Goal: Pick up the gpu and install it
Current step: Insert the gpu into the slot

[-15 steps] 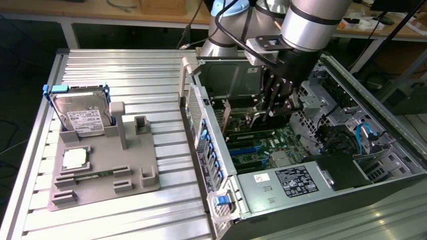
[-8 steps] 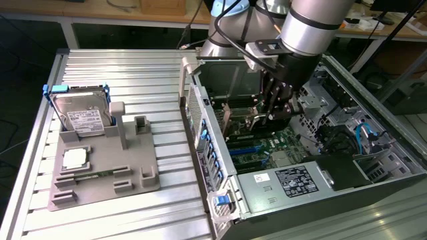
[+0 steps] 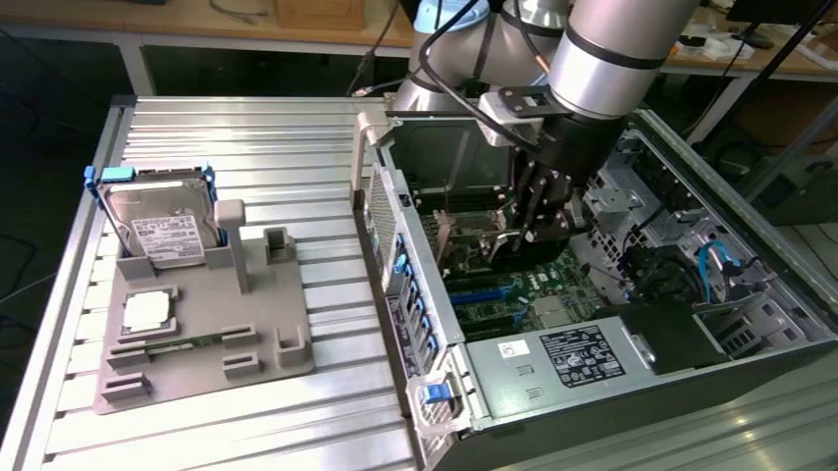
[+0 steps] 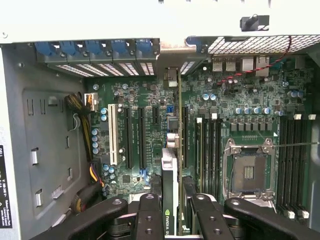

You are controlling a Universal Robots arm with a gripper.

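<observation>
Fingers (image 4: 149, 220) around gpu (image 4: 170, 192), ribbed metal table (image 3: 262, 147)

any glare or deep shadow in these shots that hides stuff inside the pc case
Exterior view: the ribbed table is evenly lit with a mild sheen; the computer case is shadowed inside around the tool. Wrist view: the case wall is washed out almost white, the motherboard is evenly lit, and the gpu gleams pale along its metal edge.

The gpu (image 4: 169, 200) hangs over the motherboard (image 4: 145, 95) inside the case (image 3: 399, 245); the hard drive (image 3: 164, 231) stands outside it.
</observation>
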